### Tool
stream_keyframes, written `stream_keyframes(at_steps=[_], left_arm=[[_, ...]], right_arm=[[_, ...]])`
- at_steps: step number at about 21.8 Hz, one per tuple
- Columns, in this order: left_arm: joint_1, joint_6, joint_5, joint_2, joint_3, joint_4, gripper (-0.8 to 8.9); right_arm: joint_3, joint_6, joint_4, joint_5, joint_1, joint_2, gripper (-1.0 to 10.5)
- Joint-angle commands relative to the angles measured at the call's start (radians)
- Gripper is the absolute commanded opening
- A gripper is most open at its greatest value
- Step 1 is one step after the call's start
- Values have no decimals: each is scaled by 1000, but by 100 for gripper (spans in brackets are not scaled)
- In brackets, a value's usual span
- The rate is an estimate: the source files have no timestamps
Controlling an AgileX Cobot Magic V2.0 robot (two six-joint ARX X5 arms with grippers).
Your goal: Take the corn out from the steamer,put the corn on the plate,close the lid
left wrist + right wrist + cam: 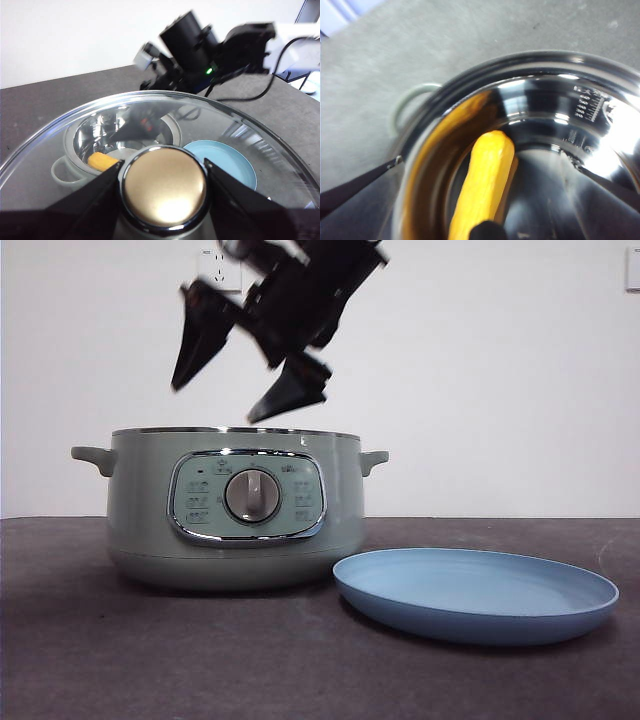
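Observation:
The pale green steamer (235, 510) stands open on the table, its lid off. Inside it lies the yellow corn (487, 180), also seen through the glass in the left wrist view (102, 160). My right gripper (218, 400) hangs open just above the pot's mouth, its jaws spread either side of the corn (487, 165) and apart from it. High above, my left gripper (165, 187) is shut on the knob of the glass lid (240, 130). The light-blue plate (475, 590) lies right of the steamer with nothing on it.
The steamer's side handles (92, 456) stick out on both sides. A dark table (100, 660) runs under everything. Behind it is a white wall with an outlet (222, 270).

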Motion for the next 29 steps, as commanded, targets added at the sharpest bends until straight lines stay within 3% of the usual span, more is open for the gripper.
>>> stream_keyframes(at_steps=[1,22,26,29], left_arm=[[0,-6,2,-11,5,47,-8],[0,16,5,-11,4,8,-8],[0,20,5,-11,4,6,-8],[0,20,5,-11,4,2,-8]], right_arm=[[2,-3,44,5,11,57,593],[1,3,83,54,25,235,521],[1,-5,95,52,45,239,-15],[2,8,102,61,46,232,-12]])
